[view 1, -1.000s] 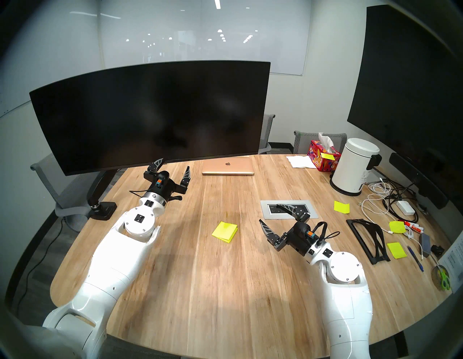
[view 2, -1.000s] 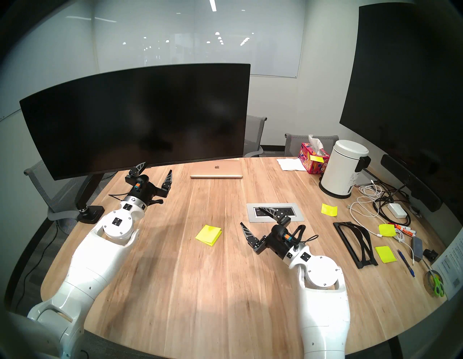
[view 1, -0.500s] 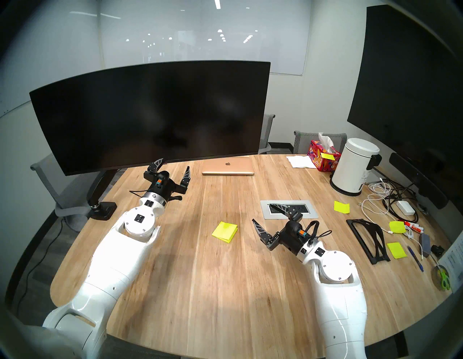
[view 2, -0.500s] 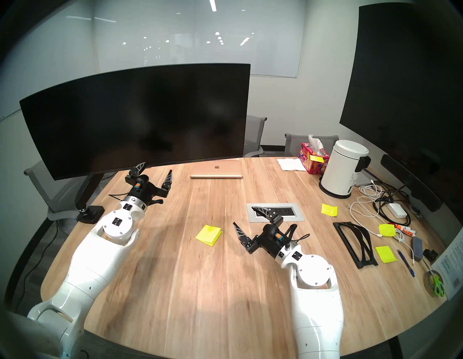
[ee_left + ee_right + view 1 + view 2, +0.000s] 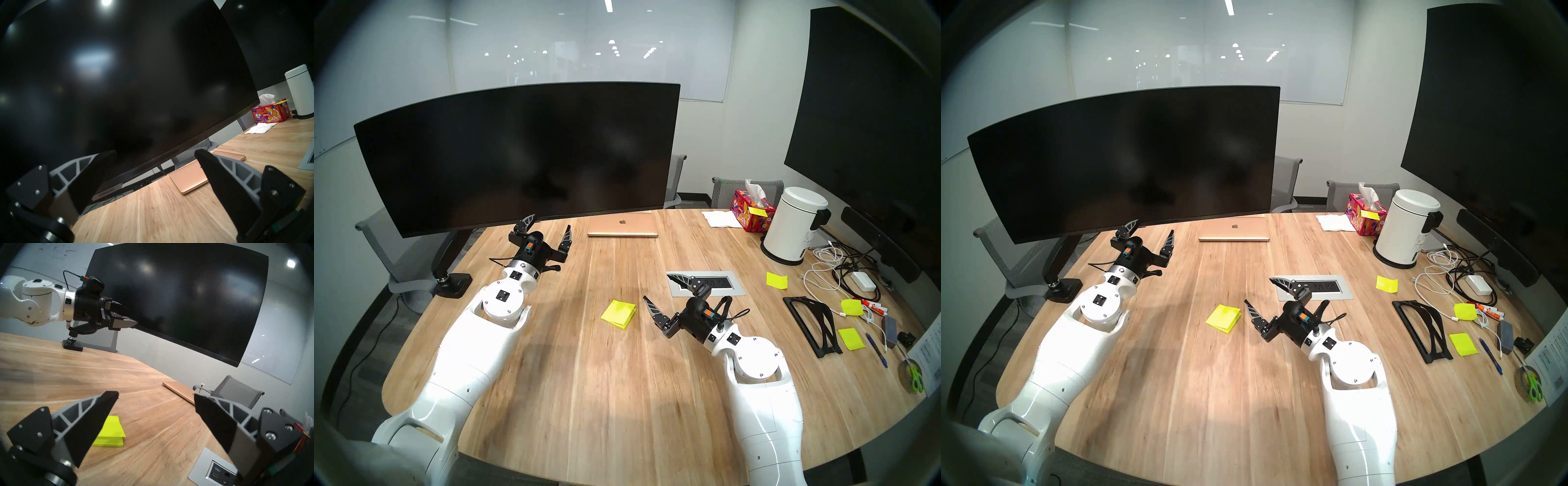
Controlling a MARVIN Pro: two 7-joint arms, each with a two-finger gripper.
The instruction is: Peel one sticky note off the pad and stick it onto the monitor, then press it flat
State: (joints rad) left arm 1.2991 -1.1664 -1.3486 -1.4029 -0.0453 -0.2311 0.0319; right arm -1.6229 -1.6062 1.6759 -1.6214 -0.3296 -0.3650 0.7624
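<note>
My right gripper [image 5: 656,286] stands with its jaws spread wide and nothing between them, hanging above the table [image 5: 585,373] and pointed toward the pad [image 5: 618,313], which lies just beside its nearer finger in the head view. From the right wrist, the pad [image 5: 110,431] shows low between my fingers [image 5: 95,416], partly hidden behind the left one, and its top sheet is lifted and curled at the near edge. My left gripper [image 5: 549,225] is likewise wide open and empty, parked close under the lower edge of the monitor [image 5: 517,152], with the screen filling most of the left wrist view.

I judge the step in hand to be the approach to the pad: no sheet has been peeled, and the monitor's face is bare. The sticky note I want is that curled top sheet [image 5: 113,427], not yet separated from the stack.

Next I need to bring the right gripper down and across so one finger slips under the raised edge, then close on that one sheet only. The pad is loose on the wood, so it may slide or lift whole; a low, shallow pinch at the free edge looks safest. Other loose yellow sheets [image 5: 776,280] lie well apart to the right, near the cables [image 5: 829,271], and I leave them alone.
</note>
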